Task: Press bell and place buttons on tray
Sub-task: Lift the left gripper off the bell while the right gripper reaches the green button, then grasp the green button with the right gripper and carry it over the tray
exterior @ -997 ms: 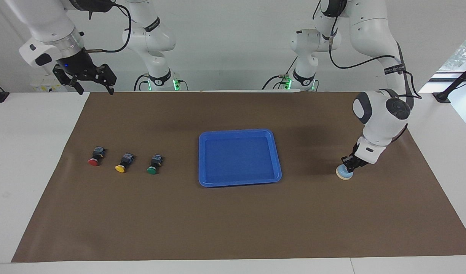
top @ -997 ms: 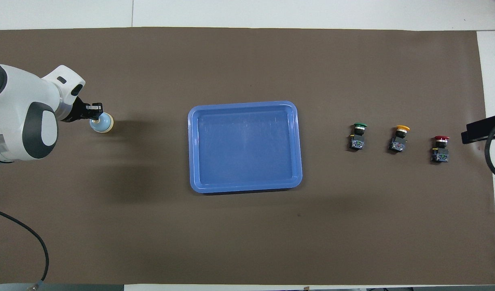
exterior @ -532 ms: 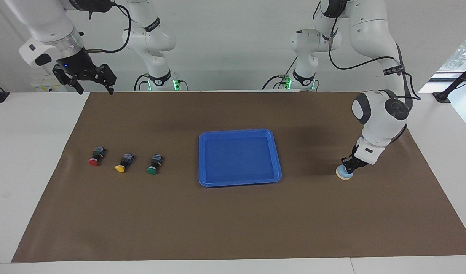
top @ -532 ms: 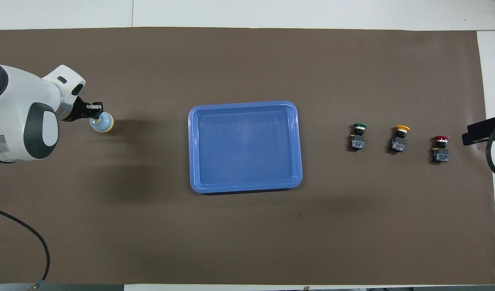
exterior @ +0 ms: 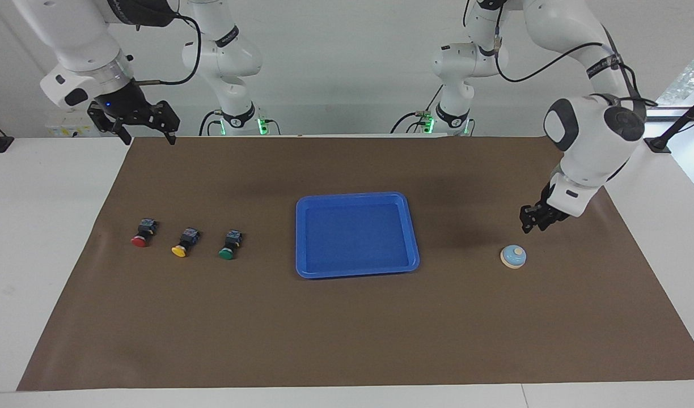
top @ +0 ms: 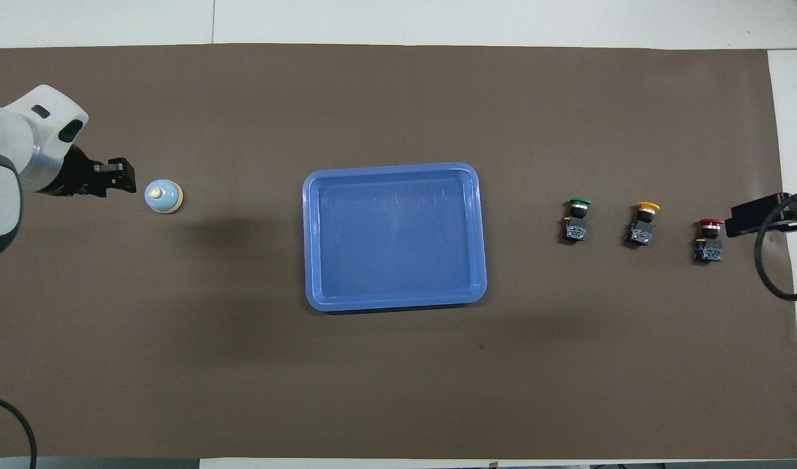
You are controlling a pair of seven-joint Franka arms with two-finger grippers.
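The bell (exterior: pixel 513 256) stands on the brown mat toward the left arm's end, its cream knob uncovered; it also shows in the overhead view (top: pixel 163 196). My left gripper (exterior: pixel 529 224) (top: pixel 122 177) hangs partly open and empty above the mat just beside the bell, clear of it. The blue tray (exterior: pixel 352 196) (top: pixel 392 167) lies empty mid-table. The red (exterior: pixel 141 233) (top: pixel 709 239), yellow (exterior: pixel 183 242) (top: pixel 643 223) and green (exterior: pixel 229 245) (top: pixel 576 218) buttons lie in a row toward the right arm's end. My right gripper (exterior: pixel 147 135) (top: pixel 756 212) is open, held high over the mat's edge near the red button.
The brown mat (exterior: pixel 347 328) covers most of the white table (exterior: pixel 46 226), with bare white strips at both ends. A black cable (top: pixel 773 273) hangs from the right arm over the mat's edge.
My left gripper has lifted off the bell's knob and drawn back toward the left arm's end. My right gripper has shifted slightly toward the buttons. The bell, tray and buttons have not moved.
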